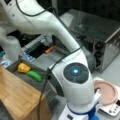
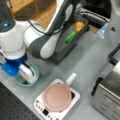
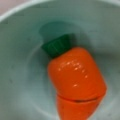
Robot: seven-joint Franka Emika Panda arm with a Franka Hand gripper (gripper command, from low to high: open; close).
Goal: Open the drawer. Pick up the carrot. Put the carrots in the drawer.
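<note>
The pincer (image 2: 27, 76) hangs down into a pale green bowl (image 2: 36, 72) on the table (image 2: 85, 60), and I cannot tell whether it is spread or pressed together. Directly under it, in the wrist view, the carrot (image 3: 76, 83) lies on the bowl's floor, orange with a green cap (image 3: 57, 45); in a front view only a speck of orange (image 2: 24, 80) shows beside the pincer. Away from the pincer, past the arm's elbow, the drawer (image 2: 63, 47) stands pulled open, holding a yellow toy piece (image 2: 79, 25) and a green toy vegetable (image 2: 70, 36). Just beside the bowl sits a white toy cooktop carrying a pink pan (image 2: 57, 97).
</note>
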